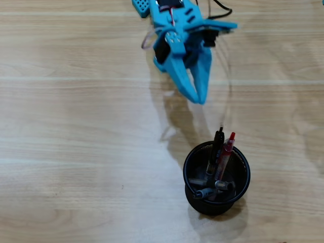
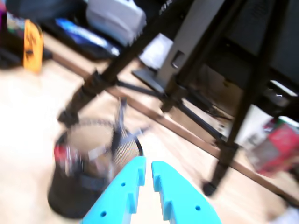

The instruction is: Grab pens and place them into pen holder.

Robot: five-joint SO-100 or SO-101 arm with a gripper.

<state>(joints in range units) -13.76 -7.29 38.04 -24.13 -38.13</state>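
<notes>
A black mesh pen holder (image 1: 195,154) stands on the wooden table at the lower right of the overhead view. It holds several pens, among them a black pen (image 1: 217,144) and a red pen (image 1: 228,148) that stick up at its far rim. My blue gripper (image 1: 198,97) hangs above the table, just beyond the holder. Its jaws are together and hold nothing. In the wrist view, which is blurred, the gripper (image 2: 148,164) points past the holder (image 2: 74,191), which sits at the lower left. No loose pen shows on the table.
The light wooden table (image 1: 76,126) fills the overhead view. In the wrist view black tripod legs (image 2: 233,135) stand on the table. A white box (image 2: 117,18), an orange object (image 2: 32,44) and a red box (image 2: 276,148) lie behind.
</notes>
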